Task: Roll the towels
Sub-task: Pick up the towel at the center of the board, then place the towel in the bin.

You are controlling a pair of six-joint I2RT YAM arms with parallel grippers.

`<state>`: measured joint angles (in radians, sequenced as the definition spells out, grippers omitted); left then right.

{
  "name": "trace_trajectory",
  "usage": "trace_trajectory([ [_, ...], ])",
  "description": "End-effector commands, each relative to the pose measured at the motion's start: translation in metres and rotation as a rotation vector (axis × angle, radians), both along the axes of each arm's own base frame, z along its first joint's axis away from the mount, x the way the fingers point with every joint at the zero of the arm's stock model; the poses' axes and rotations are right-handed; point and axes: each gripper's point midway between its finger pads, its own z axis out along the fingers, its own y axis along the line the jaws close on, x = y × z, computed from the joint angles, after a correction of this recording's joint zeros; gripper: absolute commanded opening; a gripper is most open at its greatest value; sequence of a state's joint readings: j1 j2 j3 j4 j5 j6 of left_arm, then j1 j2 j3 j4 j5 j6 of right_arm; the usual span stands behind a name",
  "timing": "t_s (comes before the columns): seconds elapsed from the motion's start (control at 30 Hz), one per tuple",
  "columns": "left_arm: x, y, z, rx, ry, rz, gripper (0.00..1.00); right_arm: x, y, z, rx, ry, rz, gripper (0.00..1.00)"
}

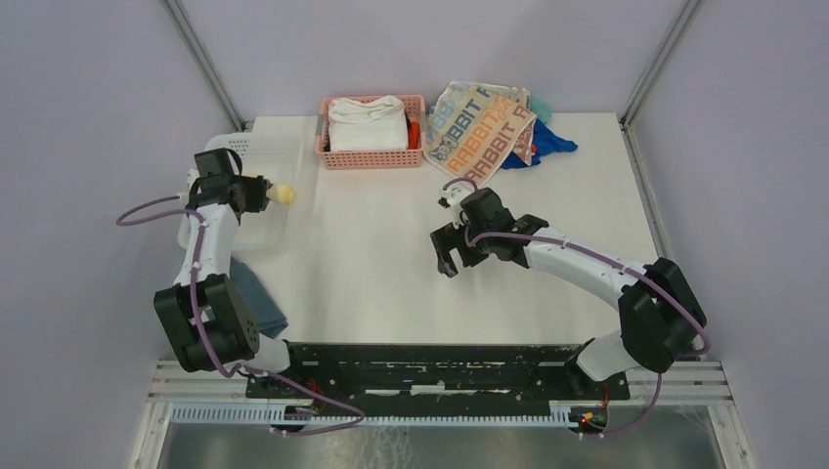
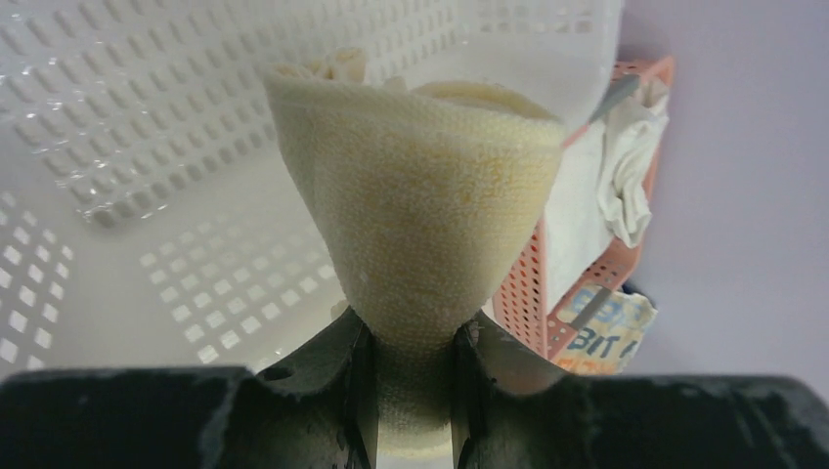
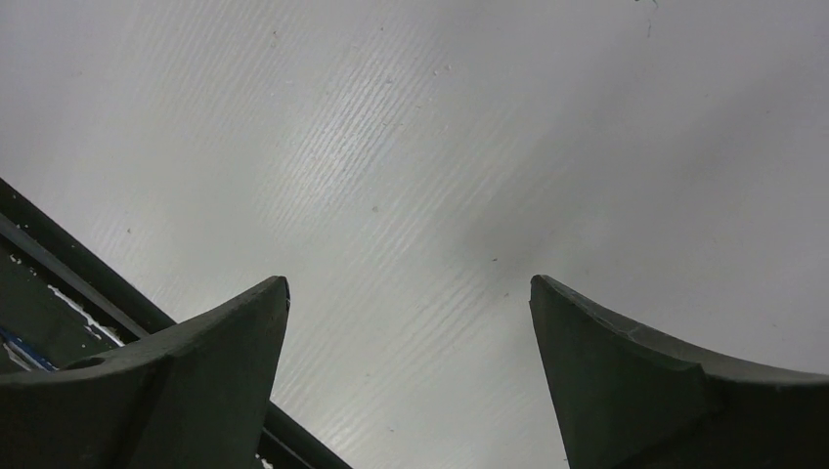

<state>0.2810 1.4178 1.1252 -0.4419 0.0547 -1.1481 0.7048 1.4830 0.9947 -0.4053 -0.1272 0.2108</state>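
My left gripper (image 1: 266,192) is shut on a rolled yellow towel (image 1: 283,193) and holds it over the right edge of a white perforated basket (image 1: 256,156) at the table's left. In the left wrist view the towel (image 2: 420,234) flares out from between my fingers (image 2: 357,391), with the basket's wall (image 2: 117,127) behind. The beige "RABBIT" towel (image 1: 479,122) lies at the back, right of the pink basket; it also shows in the left wrist view (image 2: 601,332). My right gripper (image 1: 447,256) is open and empty above the bare table middle (image 3: 411,195). The rabbit-face towel is in view.
A pink basket (image 1: 371,156) with a thick white folded cloth (image 1: 367,122) stands at the back centre. A blue cloth (image 1: 547,145) and a green one lie by the RABBIT towel. A dark teal cloth (image 1: 259,298) lies near the left arm's base.
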Motion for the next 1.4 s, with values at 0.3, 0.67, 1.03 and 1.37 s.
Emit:
trace_trajectory([
  [0.3,-0.037,0.039,-0.086,-0.015,0.261,0.06,0.23,0.009,-0.006,0.015,0.002,-0.081,-0.024,1.0],
  [0.67,-0.058,0.051,-0.118,0.009,0.383,0.08,0.23,0.009,-0.007,0.016,-0.003,-0.086,-0.025,1.0],
  [1.03,-0.079,0.058,-0.145,0.059,0.523,0.061,0.28,0.012,-0.008,0.016,-0.01,-0.093,-0.033,1.0],
  [1.37,-0.072,0.052,-0.169,0.016,0.575,-0.014,0.44,0.013,-0.01,0.016,-0.017,-0.099,-0.039,1.0],
])
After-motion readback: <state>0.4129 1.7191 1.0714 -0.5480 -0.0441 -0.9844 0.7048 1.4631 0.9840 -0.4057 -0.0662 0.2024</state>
